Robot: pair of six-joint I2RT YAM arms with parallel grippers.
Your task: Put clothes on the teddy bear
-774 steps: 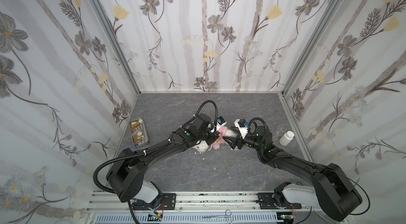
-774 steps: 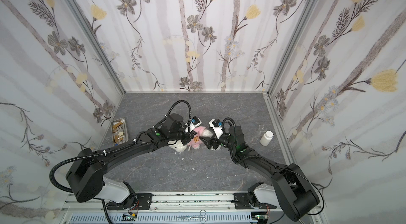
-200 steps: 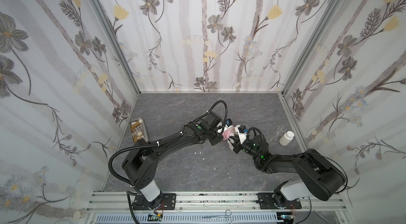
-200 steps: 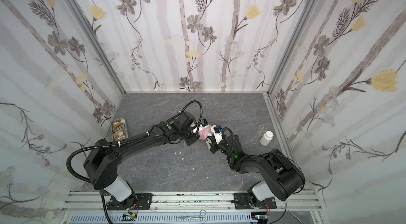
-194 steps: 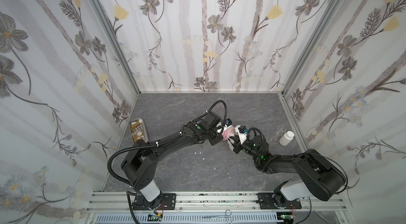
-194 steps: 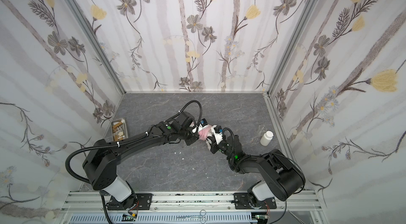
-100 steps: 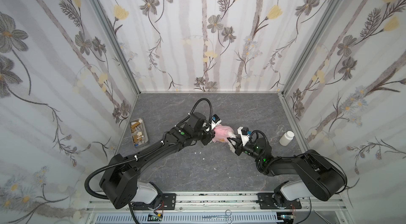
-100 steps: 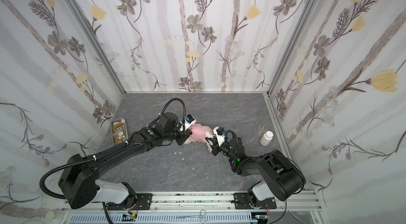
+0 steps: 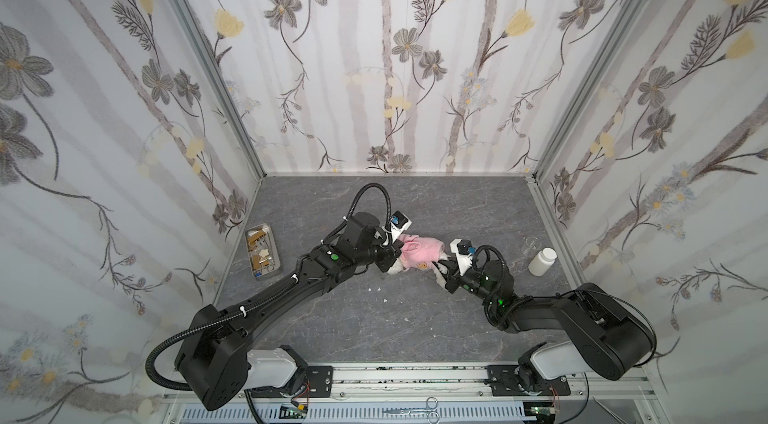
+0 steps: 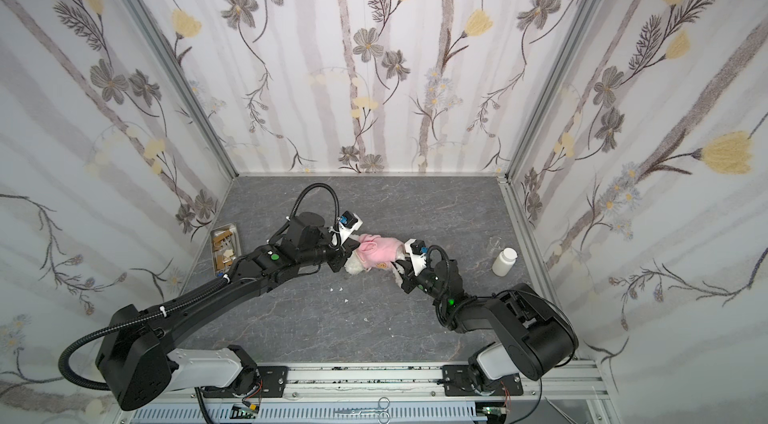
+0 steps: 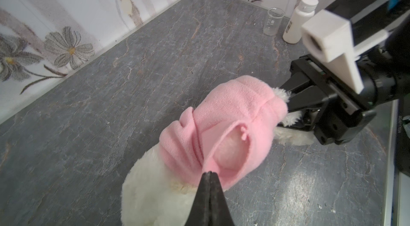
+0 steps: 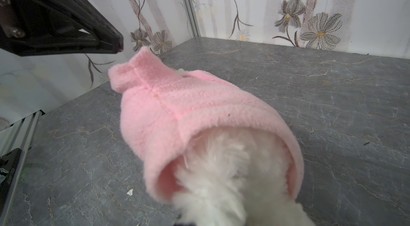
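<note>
Moved since a second ago: left end effector (image 9: 395, 259), drawn back toward the left. Hoodie (image 9: 417, 250), then bunched between both end effectors, now stretched long over the bear (image 9: 394, 269).

Counts.
- Arms: 2.
- Bear: 1, white.
- Hoodie: 1, pink.
- Tray (image 9: 276, 249): 1.
- Bottle (image 9: 541, 261): 1, white, capped, upright.
- Beaker (image 9: 528, 245): 1, clear, just beside bottle.
- Scissors (image 9: 415, 401): 1 pair, on the front rail, off the counter (image 9: 415, 338).
- White scraps (image 9: 385, 300): a few, loose on counter.

Location of bear: mid-counter, between the two end effectors, trunk inside hoodie, white fluff bare at both ends. Resting or lifted: cannot tell.

Grips.
- Left end effector (image 11: 209, 176): clenched, empty, tips clear of hoodie (image 11: 233, 111).
- Right end effector (image 9: 442, 268): clamped on a white leg of bear at the hem end.

Containers.
- Tray: by the left wall, holding small tan and white pieces, too small to name or count.

By view.
- Both top views only: tray, scissors, small orange emblem on hoodie.
- Left wrist: the shut, empty fingertips in front of hoodie, right end effector (image 11: 286, 105) closed on fur, bottle (image 11: 299, 21) and beaker (image 11: 274, 22) by the far wall.
- Right wrist: hem of hoodie (image 12: 177, 107) with bear (image 12: 221, 169) fur filling it, left end effector (image 12: 117, 43) just beside the hood peak.
</note>
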